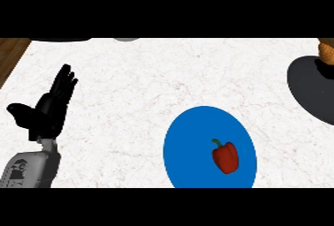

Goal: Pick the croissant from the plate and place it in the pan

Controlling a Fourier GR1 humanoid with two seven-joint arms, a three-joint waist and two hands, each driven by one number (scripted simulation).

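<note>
A blue plate [195, 150] lies on the white marble counter at lower centre-right, and a red bell pepper [225, 156] rests on it. At the right edge sits a dark grey pan [312, 90]. A golden-brown croissant [326, 53] shows partly at the pan's far rim, cut off by the view's edge. My left hand [49, 110] rests at the left side with fingers straight and pointing up, far from plate and pan, holding nothing. My right hand is partly in view at the right edge, at the croissant.
A brown wooden strip [12, 53] borders the counter at the far left. Two dark and grey shapes [125, 39] peek in at the counter's far edge. White counter surface stretches between my left hand and the plate.
</note>
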